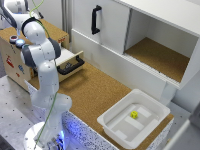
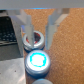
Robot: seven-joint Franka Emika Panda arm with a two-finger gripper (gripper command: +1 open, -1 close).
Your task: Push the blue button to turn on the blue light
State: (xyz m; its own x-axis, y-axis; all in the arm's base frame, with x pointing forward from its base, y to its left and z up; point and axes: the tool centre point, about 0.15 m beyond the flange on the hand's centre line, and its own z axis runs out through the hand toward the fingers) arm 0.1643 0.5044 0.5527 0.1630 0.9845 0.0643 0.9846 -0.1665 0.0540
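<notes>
While the exterior view shows the buttons beside the arm, the wrist view shows the blue button [image 2: 39, 61] glowing on the wooden box [image 1: 10, 55] top, the gripper [image 2: 38, 35] fingers apart, holding nothing, beside the red button [image 2: 35, 38].

My arm: white and grey.
I see the Panda arm [image 1: 44, 75] in glossy white segments, dark grey joint bands, a green cable trailing down, pale translucent fingers [image 2: 54, 25].

Glowing round blue button [image 2: 38, 60], pale-rimmed.
</notes>
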